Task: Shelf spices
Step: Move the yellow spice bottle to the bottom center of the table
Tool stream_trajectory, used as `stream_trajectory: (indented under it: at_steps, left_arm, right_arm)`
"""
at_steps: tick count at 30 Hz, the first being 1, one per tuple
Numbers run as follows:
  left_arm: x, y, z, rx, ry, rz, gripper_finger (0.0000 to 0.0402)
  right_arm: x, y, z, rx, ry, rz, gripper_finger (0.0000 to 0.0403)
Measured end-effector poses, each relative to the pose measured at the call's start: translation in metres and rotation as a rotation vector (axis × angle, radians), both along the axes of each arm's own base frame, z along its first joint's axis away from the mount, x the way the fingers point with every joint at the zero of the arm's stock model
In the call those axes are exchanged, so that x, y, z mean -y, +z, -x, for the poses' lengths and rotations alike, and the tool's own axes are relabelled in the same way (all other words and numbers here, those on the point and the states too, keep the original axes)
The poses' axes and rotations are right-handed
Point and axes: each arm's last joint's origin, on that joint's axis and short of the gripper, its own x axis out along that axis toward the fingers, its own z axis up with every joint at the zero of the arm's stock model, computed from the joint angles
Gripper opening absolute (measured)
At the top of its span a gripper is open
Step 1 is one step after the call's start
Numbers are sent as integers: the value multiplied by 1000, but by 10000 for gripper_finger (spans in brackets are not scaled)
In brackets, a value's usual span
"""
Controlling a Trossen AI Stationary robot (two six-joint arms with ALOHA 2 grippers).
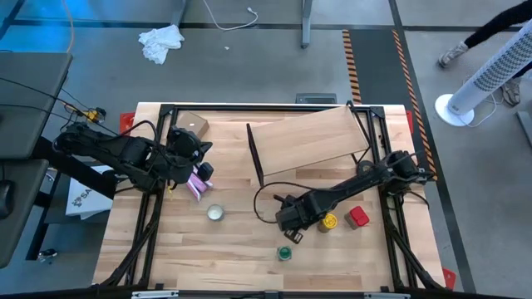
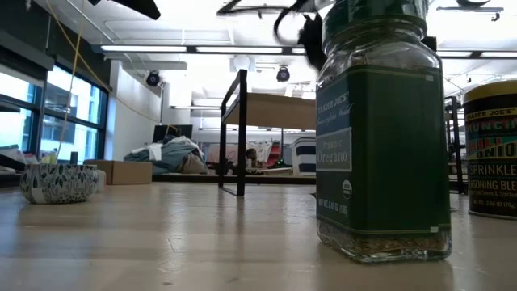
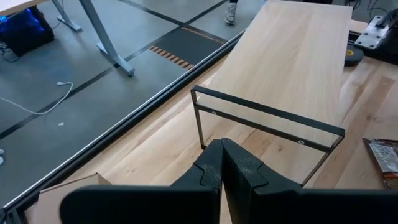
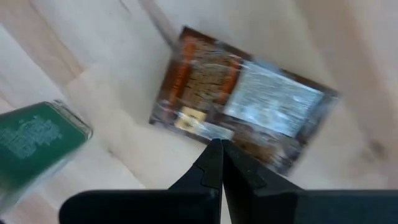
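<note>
The shelf stands at the table's far middle on thin black legs, and its light top board shows in the upper right of the left wrist view. The green-lidded jar stands upright near the near edge and looms large in the low view. The yellow-lidded jar and the red boxy container stand right of centre. The flat brown printed packet lies on the table under my right gripper, which is shut and points down. My left gripper is shut, at the table's left, above the pink packet. My right gripper points down with its shut fingertips over one edge of the brown packet, which lies flat on the table. I cannot tell whether the tips touch it.
A pale round tin sits left of centre on the table and shows in the low view. A cardboard box lies at the far left corner. Bare tabletop stretches along the near edge, left of the green jar. A person's legs pass beyond the table's far right.
</note>
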Motion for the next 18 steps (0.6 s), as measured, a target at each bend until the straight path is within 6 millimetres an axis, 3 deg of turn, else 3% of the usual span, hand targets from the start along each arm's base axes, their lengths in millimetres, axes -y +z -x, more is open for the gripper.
stream_trajectory:
  at_steps: [4,10,18]
  left_arm:
    - [1,0,0,6,-3,-3,0]
    - [2,1,-2,22,-1,-3,0]
    - [4,1,-1,23,-11,-5,0]
  right_arm:
    - [13,41,28,-45,-32,37,0]
    - [20,71,68,-198,-28,94,0]
    - [-5,51,99,-306,-53,35,0]
